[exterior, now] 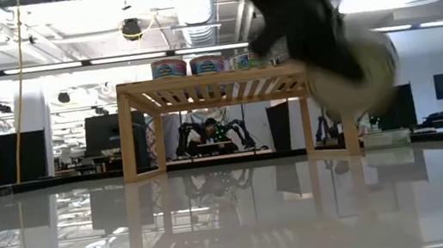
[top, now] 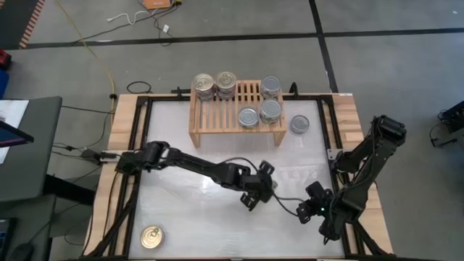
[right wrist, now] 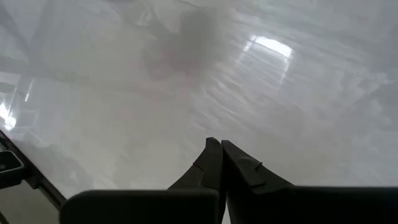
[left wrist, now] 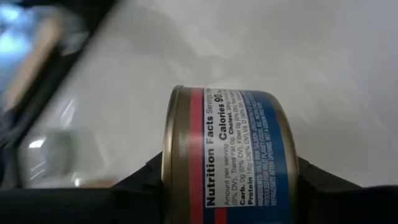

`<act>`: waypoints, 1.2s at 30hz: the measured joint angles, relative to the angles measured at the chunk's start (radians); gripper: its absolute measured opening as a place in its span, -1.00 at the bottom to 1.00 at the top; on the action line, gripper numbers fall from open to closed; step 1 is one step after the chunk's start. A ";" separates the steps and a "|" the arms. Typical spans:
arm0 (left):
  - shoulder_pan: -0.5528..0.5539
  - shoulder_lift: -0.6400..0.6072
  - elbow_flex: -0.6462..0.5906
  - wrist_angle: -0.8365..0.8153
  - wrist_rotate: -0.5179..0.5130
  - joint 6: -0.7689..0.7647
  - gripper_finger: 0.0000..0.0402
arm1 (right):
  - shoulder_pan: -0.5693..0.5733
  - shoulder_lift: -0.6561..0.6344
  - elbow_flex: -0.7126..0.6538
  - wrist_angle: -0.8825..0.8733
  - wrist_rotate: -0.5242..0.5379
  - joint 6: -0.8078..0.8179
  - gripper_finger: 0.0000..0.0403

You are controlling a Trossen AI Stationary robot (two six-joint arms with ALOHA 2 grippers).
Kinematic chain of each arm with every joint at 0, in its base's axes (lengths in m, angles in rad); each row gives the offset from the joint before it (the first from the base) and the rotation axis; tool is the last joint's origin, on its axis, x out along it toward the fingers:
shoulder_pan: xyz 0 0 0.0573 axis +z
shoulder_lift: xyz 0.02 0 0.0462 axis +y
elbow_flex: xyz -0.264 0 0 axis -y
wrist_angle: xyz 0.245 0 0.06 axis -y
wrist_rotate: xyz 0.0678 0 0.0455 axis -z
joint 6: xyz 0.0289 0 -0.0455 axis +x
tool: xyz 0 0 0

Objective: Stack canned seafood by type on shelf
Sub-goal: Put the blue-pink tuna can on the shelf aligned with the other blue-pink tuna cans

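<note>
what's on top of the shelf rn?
The shelf carries gold-top can stacks at its back left and silver-top cans on the right: one at the back, two nearer the front. Stack heights are unclear from above; the space underneath looks empty in the low view.

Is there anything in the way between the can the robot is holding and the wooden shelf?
Nothing visible. The left gripper holds a can over the middle of the table, and the white tabletop between it and the shelf is bare. One loose silver-topped can sits off to the shelf's right side.
</note>
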 joint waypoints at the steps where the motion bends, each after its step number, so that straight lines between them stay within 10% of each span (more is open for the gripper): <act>1: 0.003 -0.024 0.015 -0.029 -0.023 -0.030 -0.15 | 0.002 0.000 0.000 -0.004 0.000 -0.002 -0.85; 9: 0.023 -0.356 0.042 -0.178 -0.235 -0.145 -0.15 | 0.007 0.000 0.000 -0.045 -0.002 -0.002 -0.85; 15: 0.044 -0.591 0.040 -0.471 -0.636 -0.276 -0.15 | 0.004 0.000 0.000 -0.061 -0.002 -0.002 -0.85; 22: 0.088 -0.776 -0.221 -0.833 -0.848 -0.710 -0.15 | -0.023 0.000 0.000 -0.105 -0.002 -0.003 -0.85; 36: 0.221 -0.885 -0.771 -0.085 -0.620 -0.202 -0.15 | -0.097 0.000 0.000 -0.133 -0.001 -0.029 -0.85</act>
